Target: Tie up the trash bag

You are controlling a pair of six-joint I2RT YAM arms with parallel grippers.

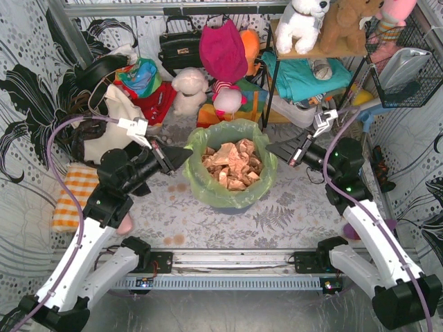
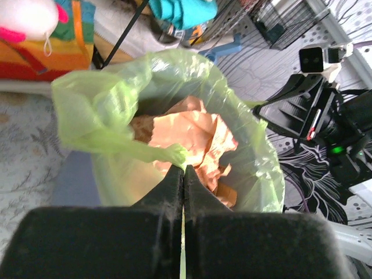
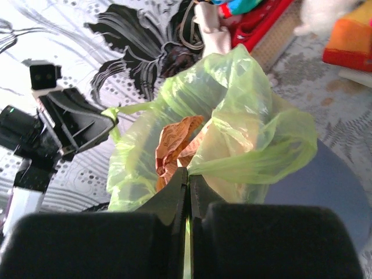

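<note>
At table [image 1: 297, 207] centre, trash bag [image 1: 239, 131] pinched from 2 sides

Seated in blue-grey bin [image 3: 328, 180], mouth open over crumpled brown paper [image 1: 232, 162]. Nipped at left rim by left gripper [image 2: 183, 168], jaws closed on a drawn-out strand; nipped likewise at right rim by right gripper [image 3: 187, 172].

Trash bag [image 1: 228, 196] (open) holds crumpled paper [image 1: 232, 162].

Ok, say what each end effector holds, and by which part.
Both hold the trash bag by its rim: the left end effector pinches a pulled-out strip, the right end effector the opposite edge.
</note>
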